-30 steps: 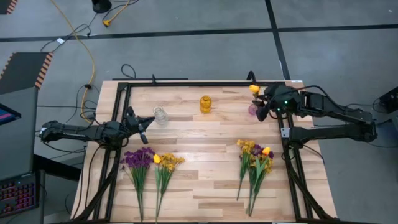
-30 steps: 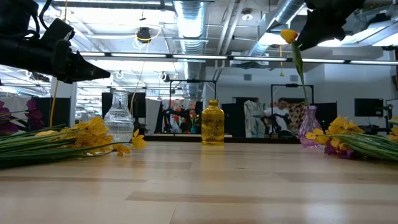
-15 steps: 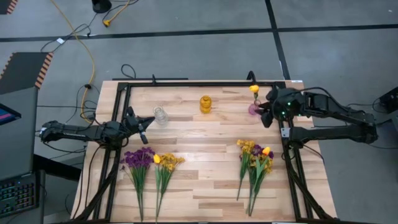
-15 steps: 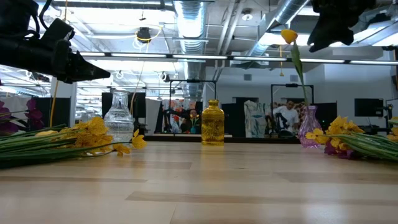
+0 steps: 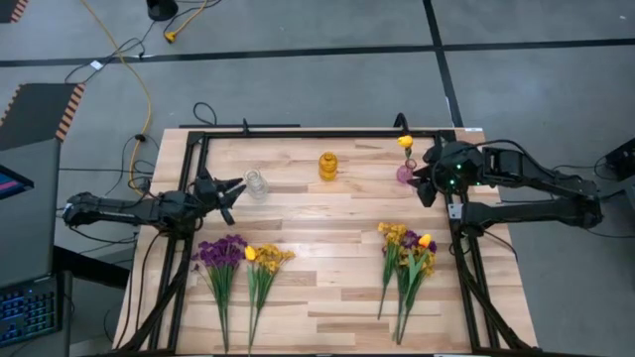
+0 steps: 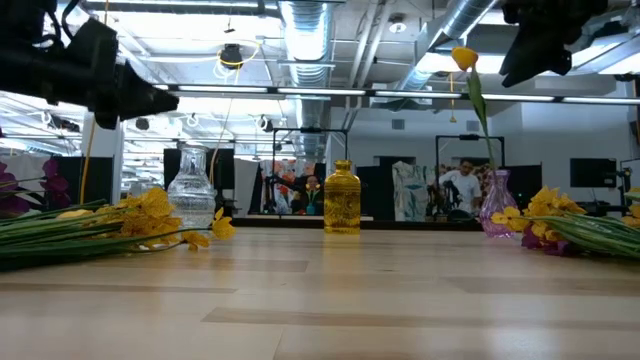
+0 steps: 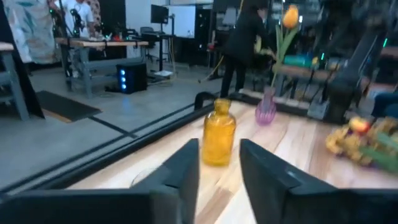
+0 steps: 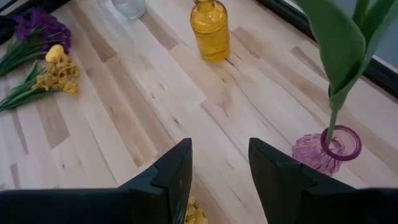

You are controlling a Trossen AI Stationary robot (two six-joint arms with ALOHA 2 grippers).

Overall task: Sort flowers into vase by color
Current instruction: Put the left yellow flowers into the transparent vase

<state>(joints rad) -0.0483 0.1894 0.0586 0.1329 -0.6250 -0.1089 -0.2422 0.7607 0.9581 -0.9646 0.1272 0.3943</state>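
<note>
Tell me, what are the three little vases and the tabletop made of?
The clear vase, yellow vase and purple vase look like glass: see-through, glossy. The tabletop looks like pale planked wood with visible grain.

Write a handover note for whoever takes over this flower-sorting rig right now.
Right gripper: open, empty, raised beside the purple vase.
Left gripper: open, empty, near the clear vase.
Done: one orange-yellow tulip stands in the purple vase.
Yellow vase looks empty; the clear vase shows no stems.
Left: purple bunch and yellow bunch on the table's left side, mixed pile on its right, all still to sort.
</note>
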